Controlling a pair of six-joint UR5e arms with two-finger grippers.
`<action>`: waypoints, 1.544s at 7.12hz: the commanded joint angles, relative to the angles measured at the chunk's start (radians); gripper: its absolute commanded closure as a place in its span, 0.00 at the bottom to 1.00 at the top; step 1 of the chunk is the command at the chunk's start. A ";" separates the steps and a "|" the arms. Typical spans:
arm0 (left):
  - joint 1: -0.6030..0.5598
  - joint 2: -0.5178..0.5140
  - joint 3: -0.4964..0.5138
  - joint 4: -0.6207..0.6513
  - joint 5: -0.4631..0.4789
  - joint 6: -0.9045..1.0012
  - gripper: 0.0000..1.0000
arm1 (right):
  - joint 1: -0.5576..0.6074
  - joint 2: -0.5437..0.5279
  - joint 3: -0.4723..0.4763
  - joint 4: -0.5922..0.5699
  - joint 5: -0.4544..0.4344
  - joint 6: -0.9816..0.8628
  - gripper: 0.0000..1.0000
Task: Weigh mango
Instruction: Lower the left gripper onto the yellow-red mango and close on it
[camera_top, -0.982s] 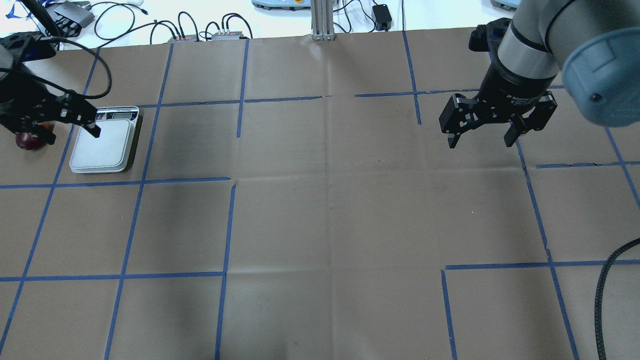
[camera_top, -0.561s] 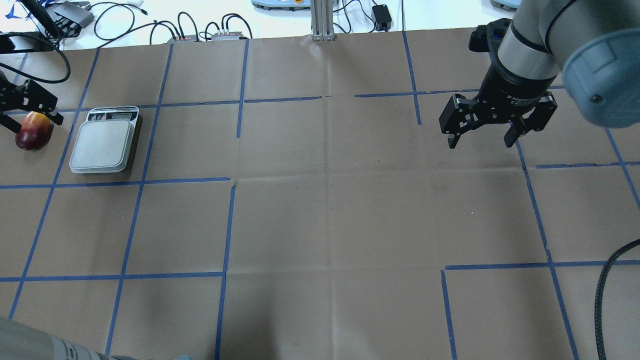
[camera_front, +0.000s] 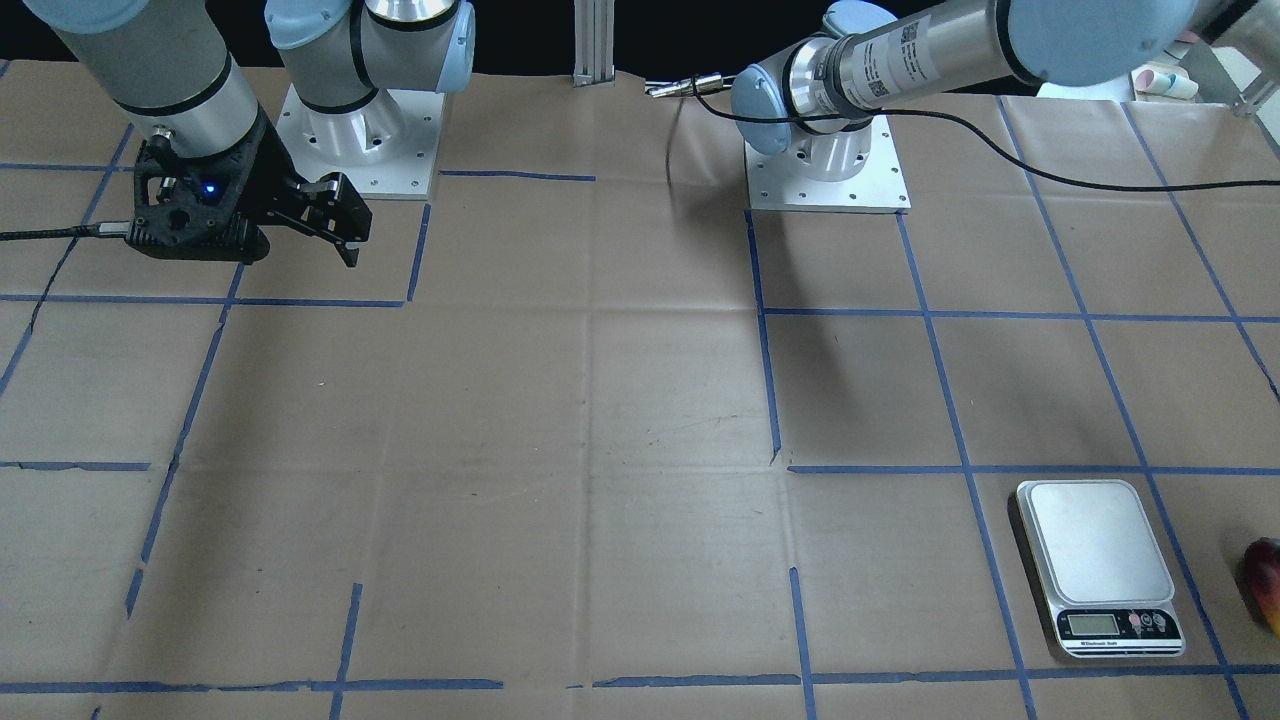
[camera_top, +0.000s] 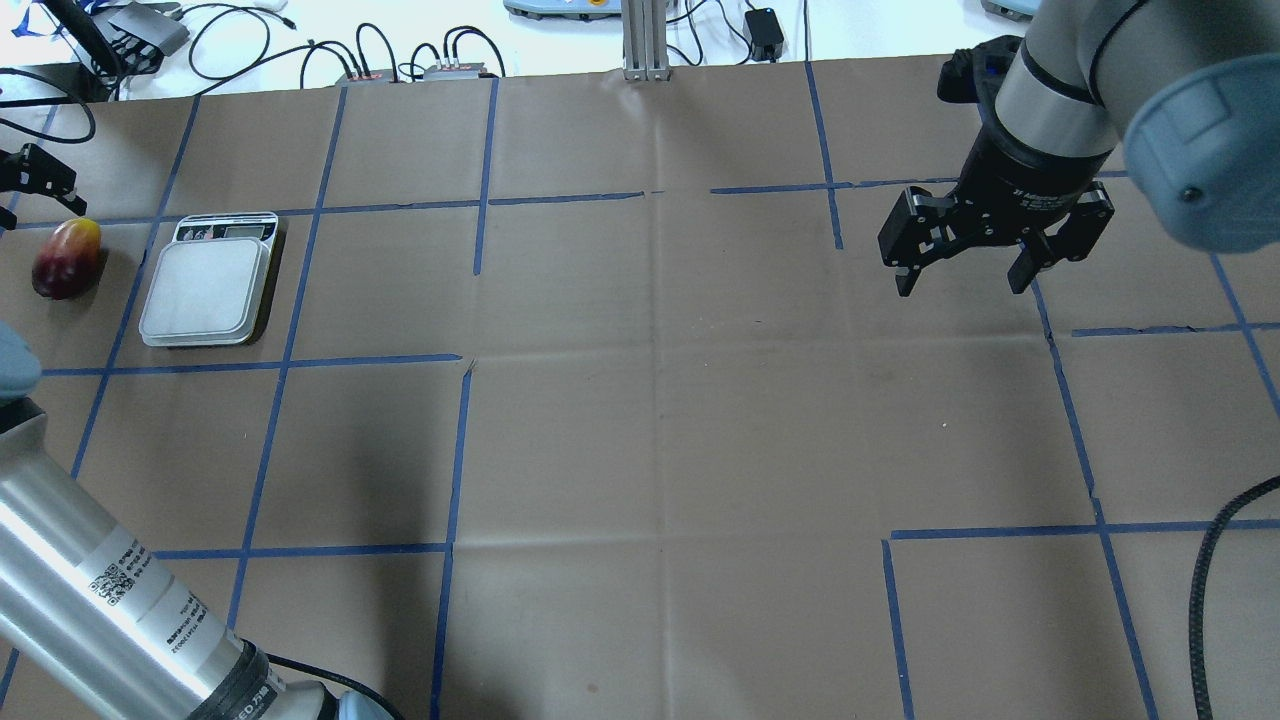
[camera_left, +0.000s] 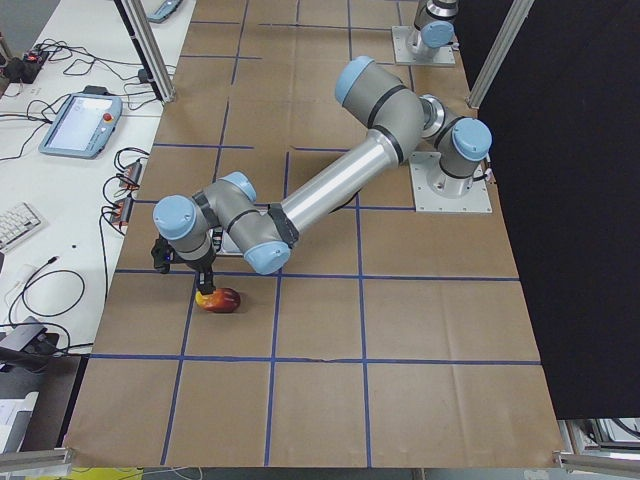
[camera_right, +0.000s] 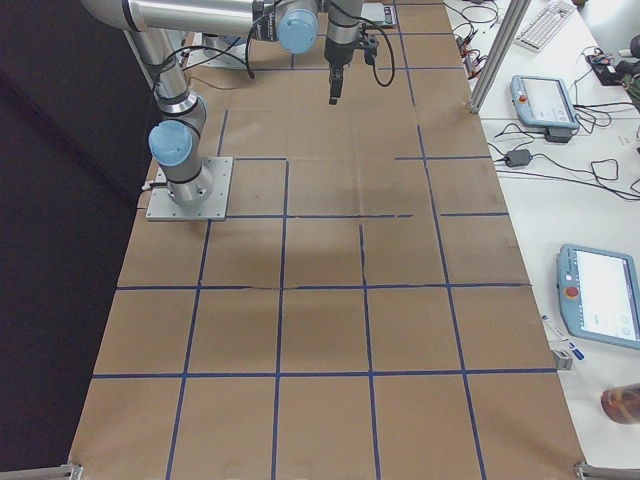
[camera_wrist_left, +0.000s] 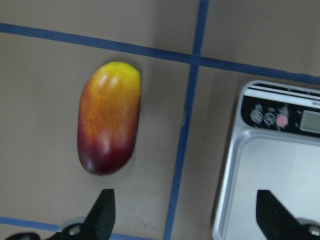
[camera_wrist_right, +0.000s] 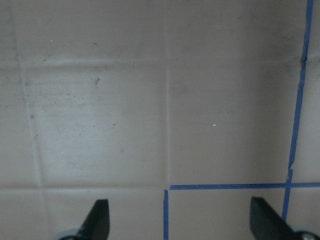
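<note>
**Mango lying beside the scale, both pairs of fingers empty**

The left fingers (camera_wrist_left: 102, 217) are hanging wide open over the far left of the worktop (camera_top: 660, 420), holding nothing. The mango (camera_top: 66, 258) is lying flat on the worktop close by them, untouched. Its dark red end is pointing toward the robot and its yellow end away. 1 blue tape line (camera_wrist_left: 182, 145) is running between the fruit and the digital kitchen scale (camera_top: 205, 290) sitting near it. Well apart on the right, the right fingers (camera_top: 1020, 272) are hovering spread wide, gripping nothing.
</note>
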 joint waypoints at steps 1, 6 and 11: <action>0.014 -0.075 0.048 0.012 0.002 0.010 0.01 | 0.000 0.000 0.000 0.000 0.000 0.000 0.00; 0.017 -0.141 0.082 -0.002 0.127 0.024 0.50 | 0.000 0.000 0.000 0.000 0.000 0.000 0.00; -0.079 0.055 -0.095 -0.102 0.122 -0.064 1.00 | 0.000 0.000 0.000 0.000 0.000 0.000 0.00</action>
